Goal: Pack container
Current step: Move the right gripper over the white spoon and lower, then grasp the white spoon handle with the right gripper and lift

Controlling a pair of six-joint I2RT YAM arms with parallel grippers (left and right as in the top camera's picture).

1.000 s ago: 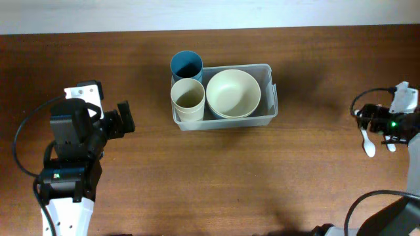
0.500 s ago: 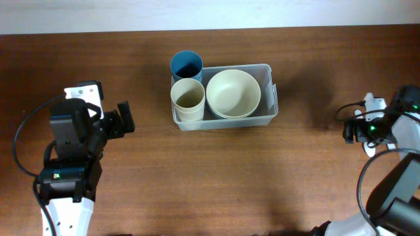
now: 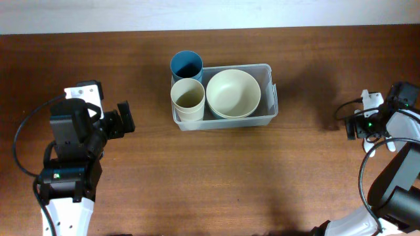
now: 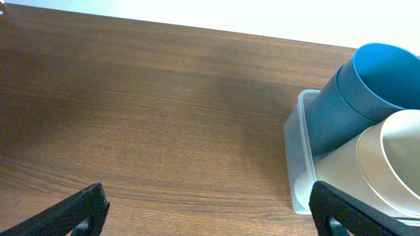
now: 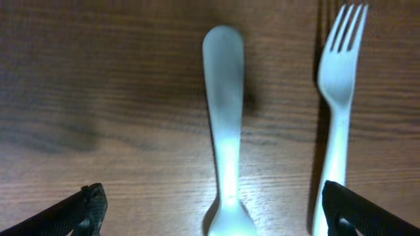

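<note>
Right gripper (image 3: 359, 124) farther over wooden table (image 3: 197, 183)

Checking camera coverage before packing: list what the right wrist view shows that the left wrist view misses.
Only right wrist: a white spoon and a white fork lying side by side, apart. Only left wrist: a corner of the clear container, holding a blue cup and a cream cup. Both: the brown wooden table, plus that arm's own open, empty gripper: left gripper, right gripper.
</note>
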